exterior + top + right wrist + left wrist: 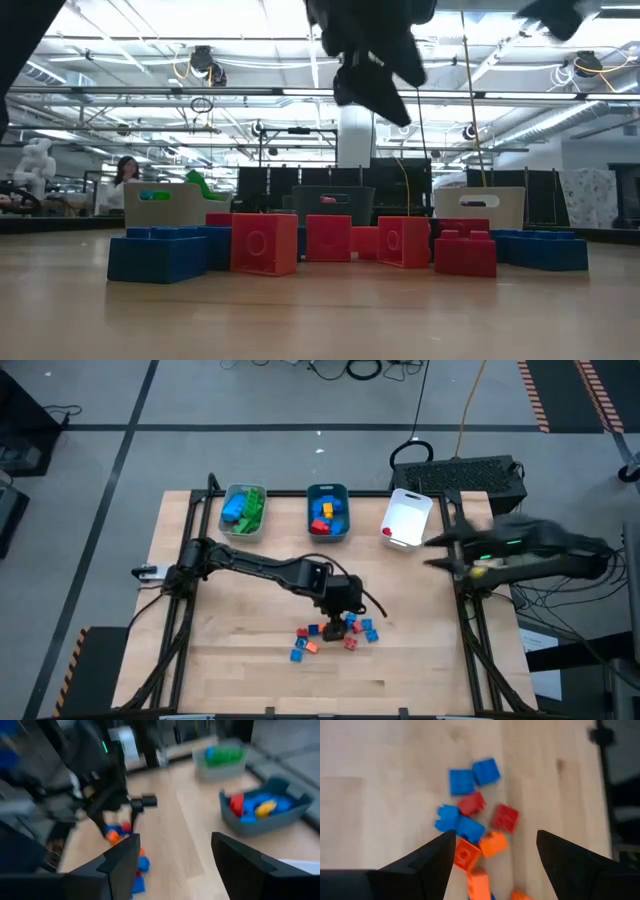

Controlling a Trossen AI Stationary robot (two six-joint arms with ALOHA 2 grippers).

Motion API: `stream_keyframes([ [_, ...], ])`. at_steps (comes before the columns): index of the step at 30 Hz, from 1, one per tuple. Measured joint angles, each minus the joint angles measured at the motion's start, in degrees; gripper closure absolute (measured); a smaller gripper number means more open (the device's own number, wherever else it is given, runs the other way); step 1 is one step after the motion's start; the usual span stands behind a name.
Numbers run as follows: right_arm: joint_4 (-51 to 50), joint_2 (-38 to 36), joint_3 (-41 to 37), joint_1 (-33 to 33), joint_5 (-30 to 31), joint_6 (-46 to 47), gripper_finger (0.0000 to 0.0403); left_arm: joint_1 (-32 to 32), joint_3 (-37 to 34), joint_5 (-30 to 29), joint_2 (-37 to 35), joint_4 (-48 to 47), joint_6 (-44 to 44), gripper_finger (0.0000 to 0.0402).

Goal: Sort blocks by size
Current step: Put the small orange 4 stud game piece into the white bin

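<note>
Blocks [335,632]: small studded plastic cubes, clustered on wood table [240,670]; left end effector [492,855] fingers apart above.

left end effector [492,855] open mid-table, right end effector [172,857] seemingly open

Three trays are set in a row along the far side of the table [200,660]: the left tray [243,511], the middle tray [327,513] and the right tray [407,518]. Blocks are held in each. A cluster of small blocks [335,634] is scattered near the front centre, well apart from the trays.
</note>
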Motion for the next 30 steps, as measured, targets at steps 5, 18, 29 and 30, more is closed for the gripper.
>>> stream_keyframes([
  [5,-10.5,-15.5,6.1,0.0,4.2,4.4,0.0165,-2.4,1.3,-13.2,0.0,-1.2,-5.2,0.0126],
  [18,-14.2,-25.7,2.3,-2.4,3.4,11.5,0.0165,-10.2,-0.6,-20.2,0.2,-11.6,-13.9,0.0126],
  [29,-14.2,-24.5,-2.1,-2.5,0.4,13.1,0.0165,-9.9,-1.1,-19.8,8.4,-10.7,-9.3,0.0126],
  [30,-14.1,-24.4,-2.1,-2.5,0.4,13.2,0.0165,-9.7,-1.1,-19.6,9.0,-10.4,-9.3,0.0127],
])
